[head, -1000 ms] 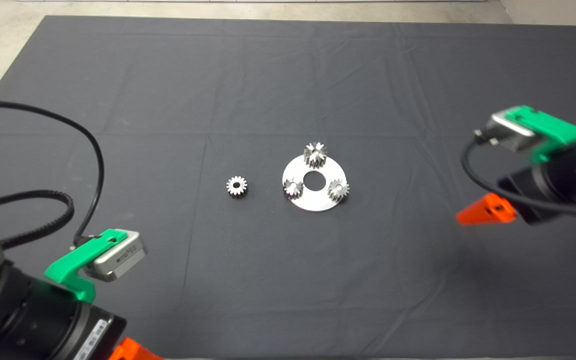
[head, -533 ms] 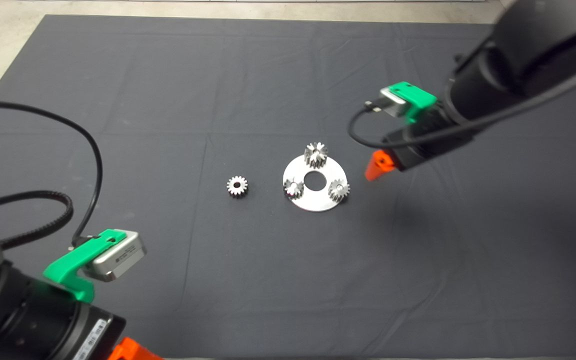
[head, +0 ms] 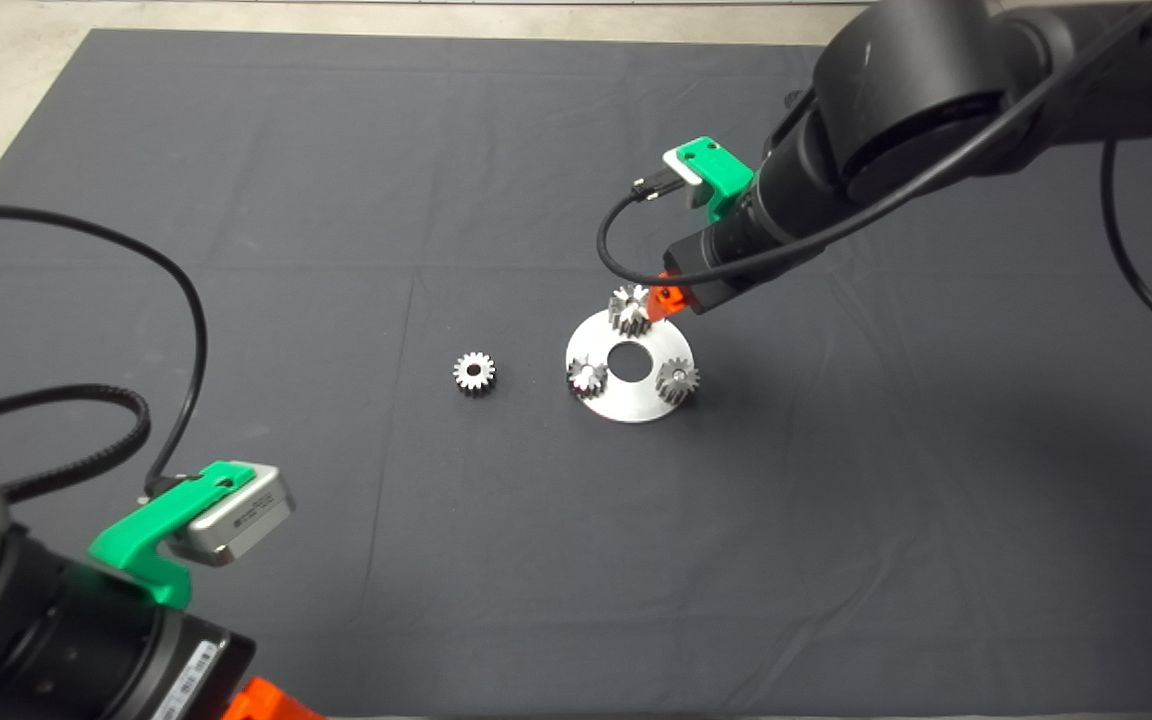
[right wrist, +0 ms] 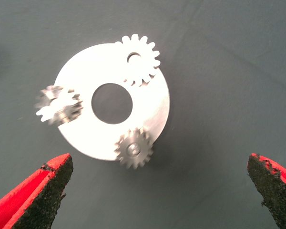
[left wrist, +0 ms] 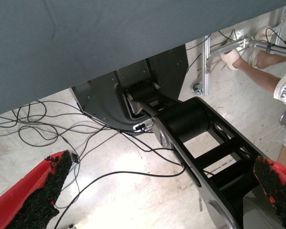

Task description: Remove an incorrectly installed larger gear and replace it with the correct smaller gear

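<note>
The right gripper [head: 658,298] was held over the mat [head: 336,150], just by the disc, both red fingers well clear of the large gear [head: 630,308]. In the right wrist view the fingers [right wrist: 38,195] were spread wide and held nothing; the disc [right wrist: 86,76] lay between and beyond them. The large gear [right wrist: 139,59] stood at the disc's far rim from the gripper, and two small gears [right wrist: 134,148] stood on the disc nearer it. The small spur gear [head: 474,372] lay flat on the mat, well apart from the right gripper, past the disc [head: 636,400]. The left gripper [head: 266,705] was parked at the near mat edge, its pads [left wrist: 38,195] wide apart and empty; a person's leg [left wrist: 262,71] was seen on the floor.
</note>
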### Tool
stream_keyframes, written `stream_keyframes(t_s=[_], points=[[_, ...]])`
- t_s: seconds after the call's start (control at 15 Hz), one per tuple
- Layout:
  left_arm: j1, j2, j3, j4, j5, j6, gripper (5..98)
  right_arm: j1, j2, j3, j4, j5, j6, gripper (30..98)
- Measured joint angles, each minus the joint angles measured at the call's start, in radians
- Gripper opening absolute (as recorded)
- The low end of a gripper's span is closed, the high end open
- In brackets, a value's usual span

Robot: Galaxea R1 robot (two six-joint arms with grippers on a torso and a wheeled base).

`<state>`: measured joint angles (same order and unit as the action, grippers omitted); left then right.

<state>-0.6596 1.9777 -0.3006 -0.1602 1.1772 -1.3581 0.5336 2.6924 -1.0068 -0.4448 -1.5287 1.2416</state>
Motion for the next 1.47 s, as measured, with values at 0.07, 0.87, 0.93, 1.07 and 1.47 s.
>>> stream_keyframes(t_s=[0.07, 0.87, 0.93, 1.07, 1.47], points=[[0.0, 0.0, 0.0, 0.0, 0.0, -0.003, 98.3, -0.019, 0.001, -0.004, -0.015, -0.002, -0.004, 96.8], [0.0, 0.0, 0.0, 0.0, 0.0, -0.007, 98.3, -0.169, 0.014, -0.092, -0.238, 0.103, -0.007, 96.8], [0.0, 0.0, 0.0, 0.0, 0.0, -0.007, 98.3, -0.18, 0.02, -0.098, -0.245, 0.118, -0.007, 96.8], [0.0, 0.0, 0.0, 0.0, 0.0, -0.007, 98.3, -0.184, 0.036, -0.118, -0.264, 0.13, -0.008, 96.8], [0.0, 0.0, 0.0, 0.0, 0.0, -0.007, 98.3, -0.217, 0.069, -0.187, -0.323, 0.134, -0.023, 96.8]])
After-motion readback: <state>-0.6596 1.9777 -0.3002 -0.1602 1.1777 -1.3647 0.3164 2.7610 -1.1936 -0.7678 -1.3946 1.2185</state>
